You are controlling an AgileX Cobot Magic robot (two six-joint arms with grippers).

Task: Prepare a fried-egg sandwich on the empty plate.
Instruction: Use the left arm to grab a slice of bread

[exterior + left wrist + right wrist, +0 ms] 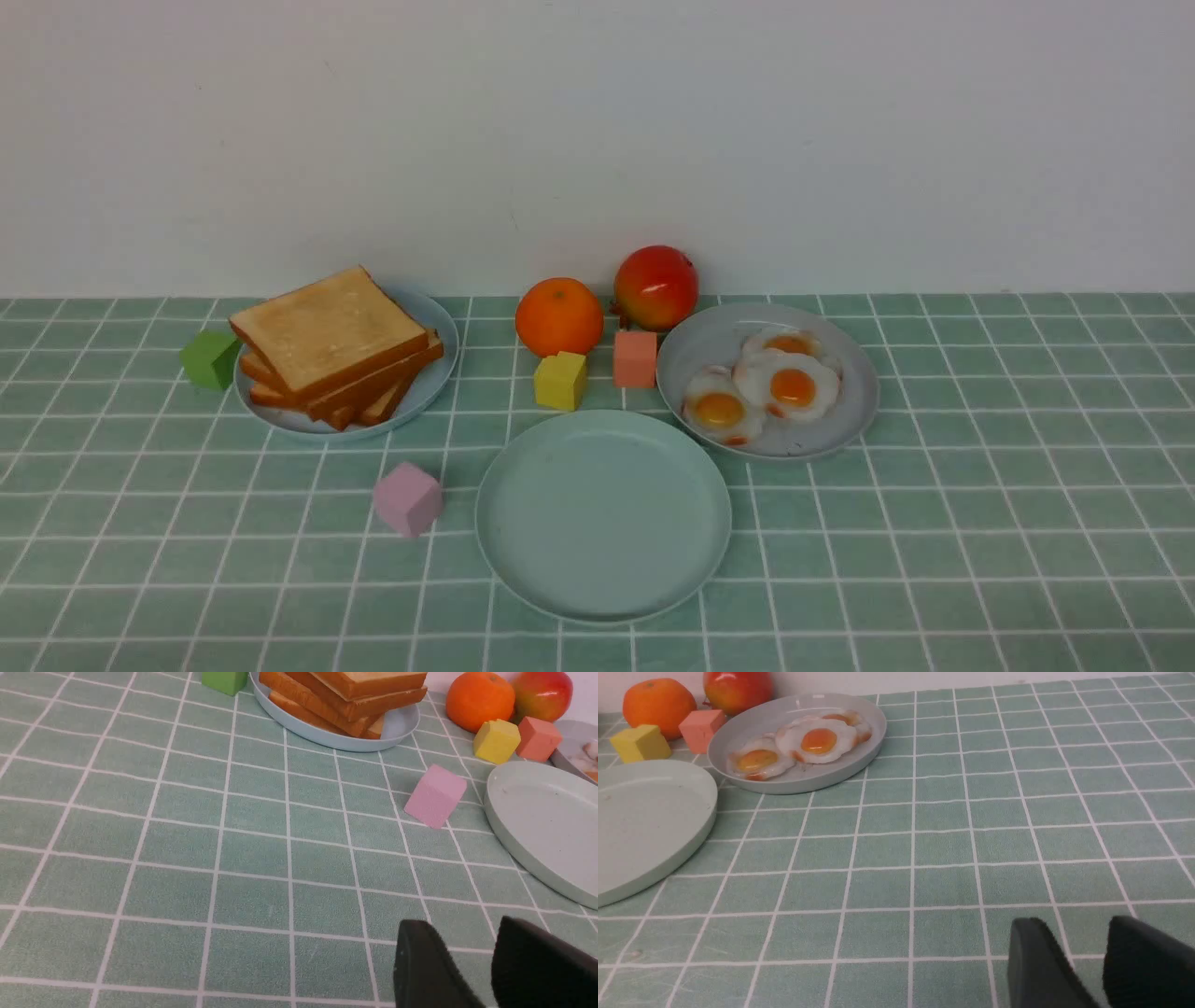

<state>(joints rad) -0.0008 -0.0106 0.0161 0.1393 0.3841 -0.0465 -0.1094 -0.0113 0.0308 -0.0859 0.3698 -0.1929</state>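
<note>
Teal plate (603, 518) at six o'clock, bare
Bread (327, 336) at ten, eggs (761, 387) at one; both grippers (467, 928) (1083, 926) spread.

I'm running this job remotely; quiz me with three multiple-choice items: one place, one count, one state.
1. Where is the pink block?
A) On the grey plate
B) Left of the round pale green plate
C) Behind the orange fruit

2. How many toy fried eggs lie on the round grey plate?
A) Two
B) Four
C) Three

3. The left gripper is:
A) Open
B) Shut
C) Gripping toast

Key:
1 B: it sits on the checked cloth beside that plate.
2 C: three orange yolks show.
3 A: a gap parts its fingers.
</note>
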